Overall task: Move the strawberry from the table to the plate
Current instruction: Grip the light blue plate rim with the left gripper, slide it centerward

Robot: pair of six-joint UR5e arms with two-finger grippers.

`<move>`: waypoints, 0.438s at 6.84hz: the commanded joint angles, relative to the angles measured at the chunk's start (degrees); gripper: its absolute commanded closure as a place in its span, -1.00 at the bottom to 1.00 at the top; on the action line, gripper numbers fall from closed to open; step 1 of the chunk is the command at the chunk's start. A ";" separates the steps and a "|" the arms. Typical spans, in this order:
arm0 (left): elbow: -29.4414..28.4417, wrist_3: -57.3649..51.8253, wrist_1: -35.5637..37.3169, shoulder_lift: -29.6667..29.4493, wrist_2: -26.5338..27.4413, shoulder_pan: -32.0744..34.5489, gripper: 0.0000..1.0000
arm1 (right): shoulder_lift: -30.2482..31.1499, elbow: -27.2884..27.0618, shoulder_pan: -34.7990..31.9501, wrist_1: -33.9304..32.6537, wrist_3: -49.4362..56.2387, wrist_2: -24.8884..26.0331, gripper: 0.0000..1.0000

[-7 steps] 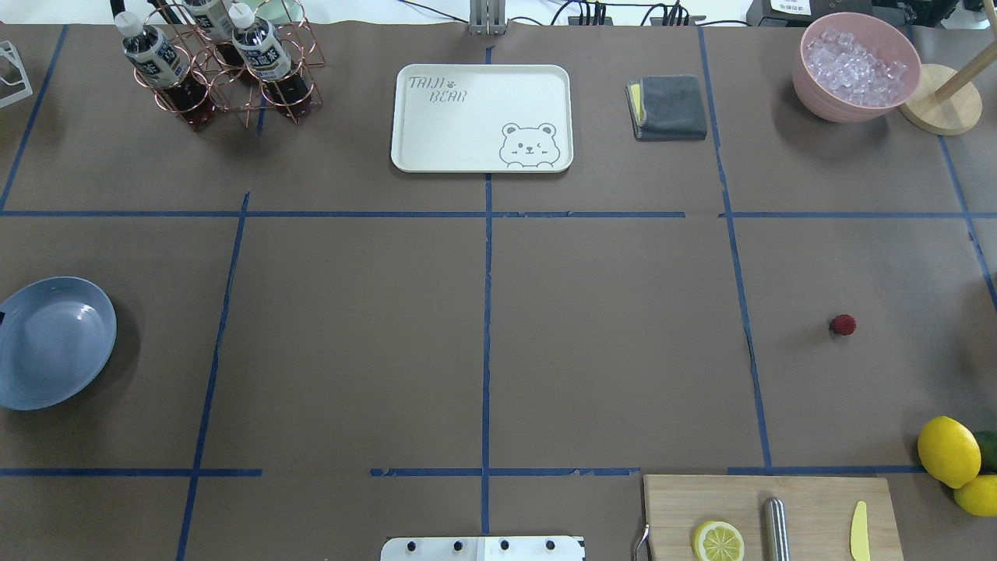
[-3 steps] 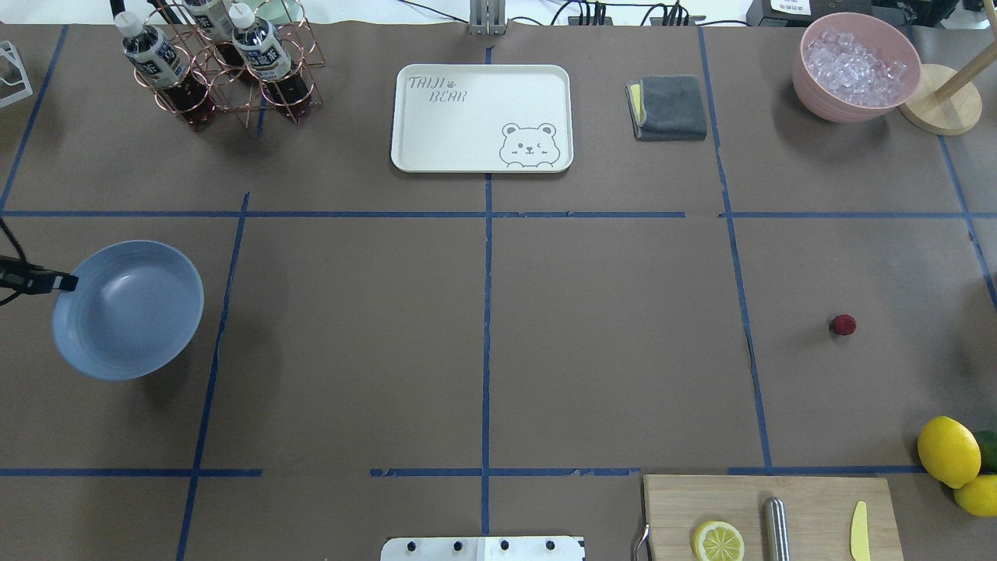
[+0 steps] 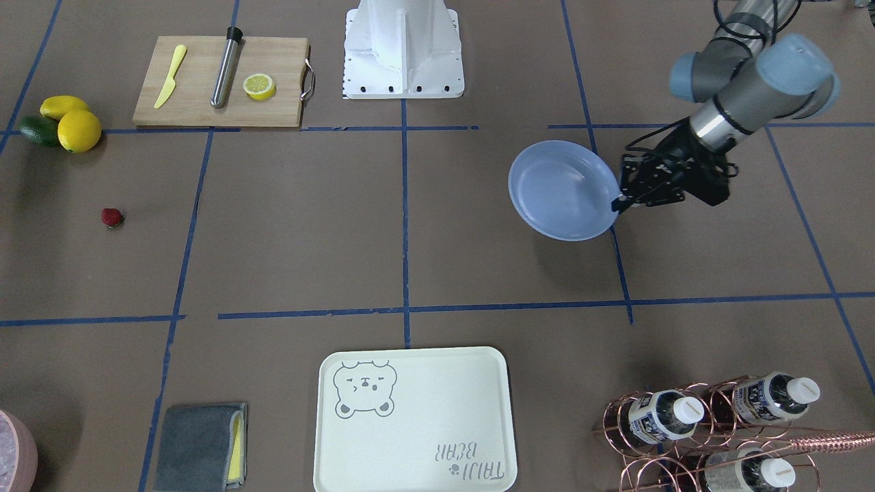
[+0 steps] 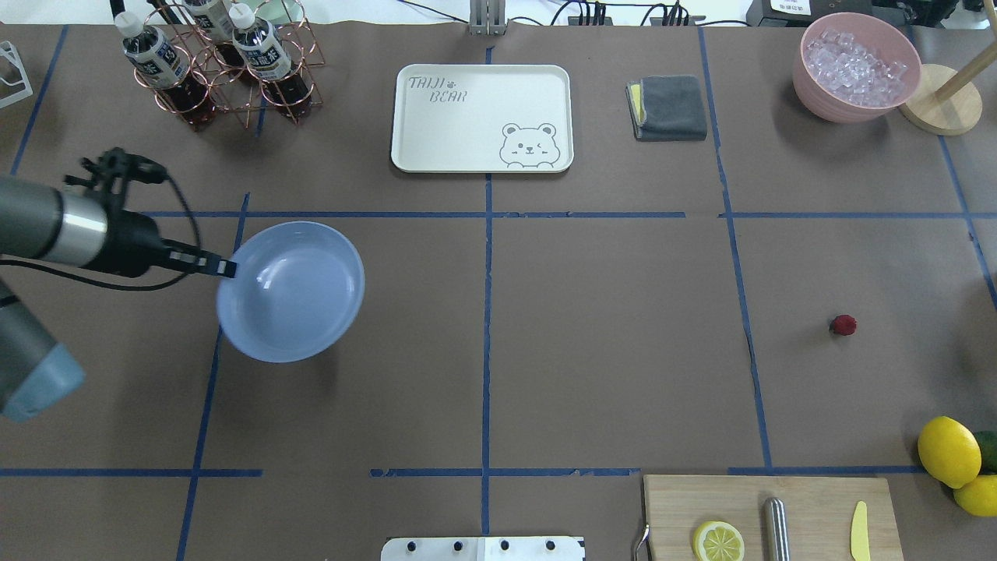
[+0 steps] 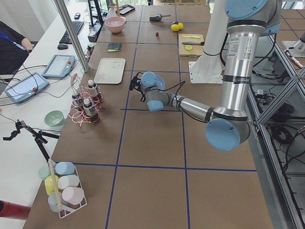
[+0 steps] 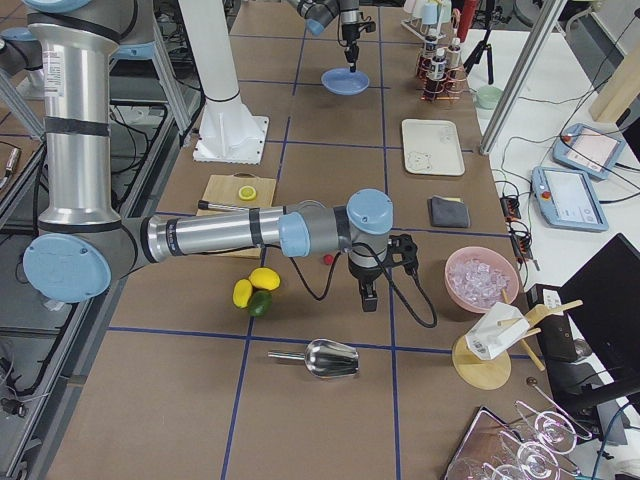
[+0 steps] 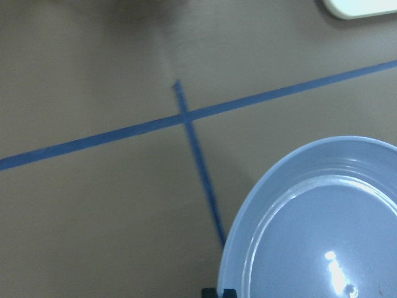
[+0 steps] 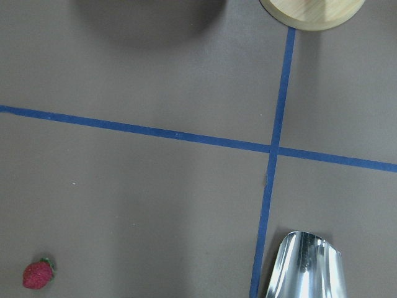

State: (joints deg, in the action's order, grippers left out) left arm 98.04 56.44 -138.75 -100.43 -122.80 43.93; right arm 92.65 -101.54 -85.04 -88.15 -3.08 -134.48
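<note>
The plate (image 4: 290, 292) is gripped at its rim by the left gripper (image 4: 226, 268) with jaws clamped on it, the strawberry (image 4: 843, 325) is seen lying on the table (image 4: 607, 351) well apart from it – near 2 lemons (image 4: 949, 450) – and the right gripper (image 6: 367, 296) has its jaws apart.

**Twin arms in silver and pale blue**

Built of brushed silver-grey tubes, left arm (image 4: 39, 226) and right arm (image 6: 215, 235) alike, with rounded pale-blue caps (image 3: 793, 65) at the joints. Set beside a white pedestal (image 3: 403, 41) dotted with a row of dark screws (image 4: 457, 545). Black at the wrists, ending in a slim black left gripper (image 3: 620, 203). Trailed by looping black cables (image 4: 191, 204).
</note>
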 commanded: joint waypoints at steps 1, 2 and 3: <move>-3.35 9.62 11.96 -16.04 11.21 -12.06 1.00 | 0.16 0.03 -0.04 -0.09 0.00 0.00 -1.00; -6.60 12.35 12.10 -18.98 14.92 -16.03 1.00 | 0.16 0.11 -0.04 0.00 0.00 0.00 -1.00; -7.59 12.90 12.01 -19.70 17.39 -16.85 1.00 | 0.25 0.11 -0.04 -0.09 0.00 0.00 -1.00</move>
State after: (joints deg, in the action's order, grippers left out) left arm 92.50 67.51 -127.46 -117.64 -109.15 29.70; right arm 92.83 -101.47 -85.07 -88.19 -3.08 -134.47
